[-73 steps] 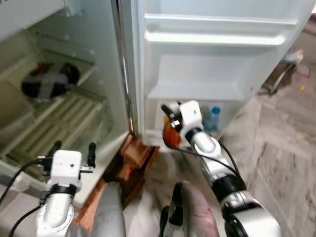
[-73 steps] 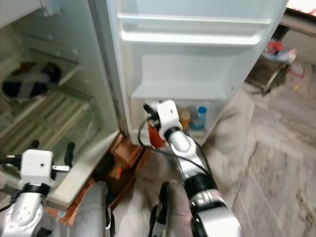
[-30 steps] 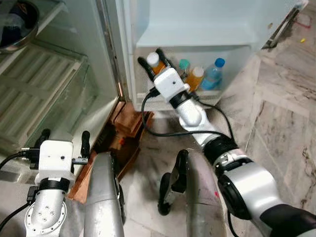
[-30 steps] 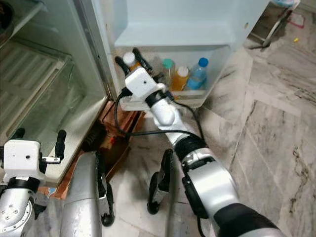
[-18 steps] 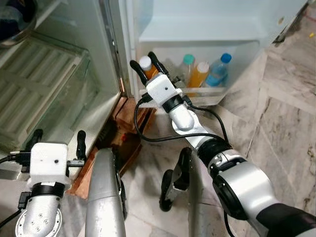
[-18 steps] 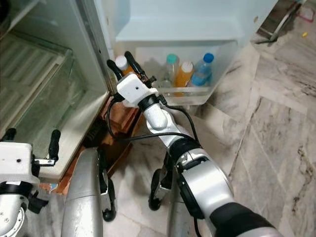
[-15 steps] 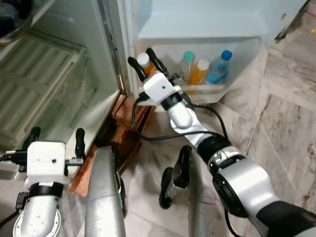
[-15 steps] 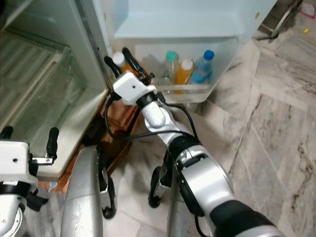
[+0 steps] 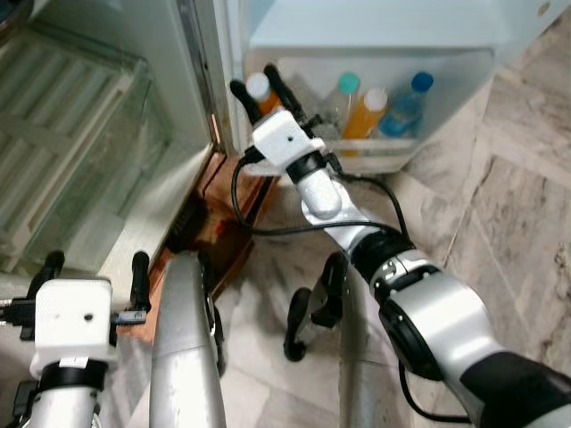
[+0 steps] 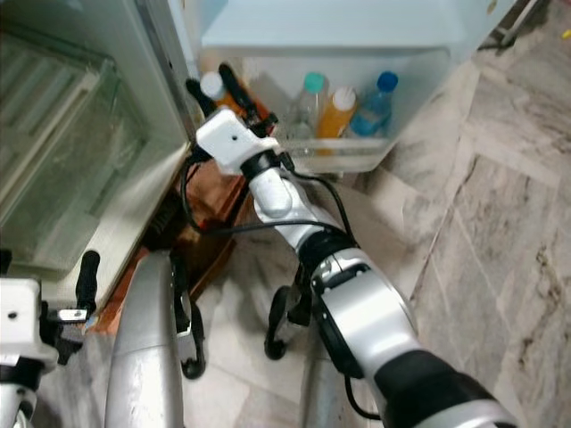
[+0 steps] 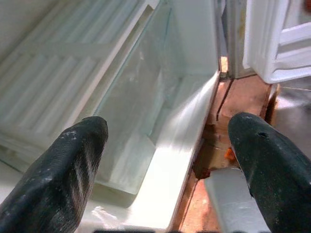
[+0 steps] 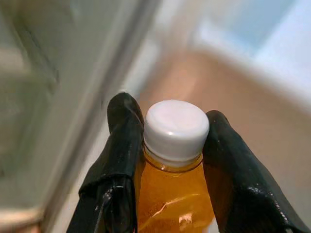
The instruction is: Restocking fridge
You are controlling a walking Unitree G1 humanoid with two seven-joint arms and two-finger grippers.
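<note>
My right gripper (image 9: 257, 87) is shut on an orange juice bottle (image 9: 262, 92) with a white cap (image 12: 176, 127), held at the left end of the fridge door's bottom bin (image 9: 375, 162). Three bottles stand in that bin: a clear one with a teal cap (image 9: 341, 96), an orange one with a white cap (image 9: 366, 113) and a blue one with a blue cap (image 9: 406, 102). In the right wrist view the two black fingers (image 12: 121, 145) clamp the bottle's neck from both sides. My left gripper (image 9: 92, 271) is open, low in front of the fridge's glass crisper cover (image 11: 146, 107).
The fridge body with its ribbed shelf (image 9: 62, 107) lies to the left, the open door (image 9: 375, 27) straight ahead. A brown wooden base (image 9: 223, 205) sits under the fridge's corner. Marble floor (image 9: 500, 232) spreads to the right. My silver legs (image 9: 183, 357) fill the foreground.
The camera has tilted further down, so the scene has slid up. My right gripper still holds the orange bottle at the bin's left end. My left gripper has sunk lower in view.
</note>
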